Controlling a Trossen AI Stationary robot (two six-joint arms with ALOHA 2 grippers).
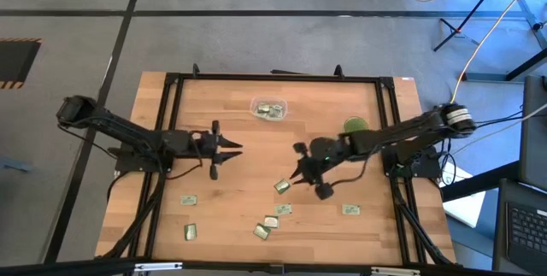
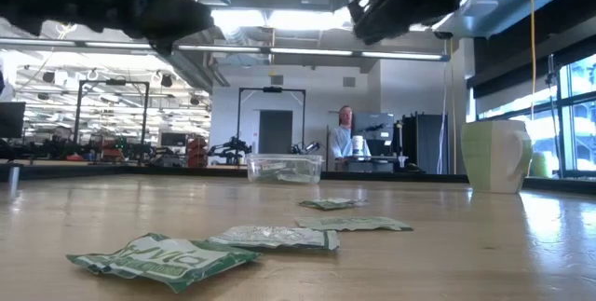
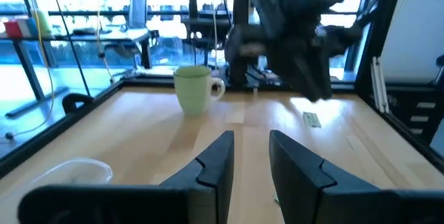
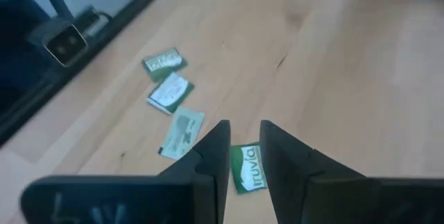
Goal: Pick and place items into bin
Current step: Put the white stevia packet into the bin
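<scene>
While the left gripper point(image 1: 229, 149) waits parted and empty, the right gripper point(image 4: 243, 148) hangs over a packet point(image 4: 248, 169), fingers ajar, nothing gripped; next comes lowering, pinching, then carrying to the bin point(image 1: 269, 109) at the table's far side

Both arms were stretched in toward the middle from opposite sides, forearms running low and roughly level. The left claw point(image 1: 229, 149) sat off to its own side, pointing inward toward the other arm, fingers point(image 3: 218, 160) parted with a narrow gap and nothing between them. The right claw point(image 1: 301, 173) was angled downward near the centre, its fingers point(image 4: 216, 146) also slightly apart and not gripping anything, hovering above the surface point(image 1: 248, 182).
</scene>
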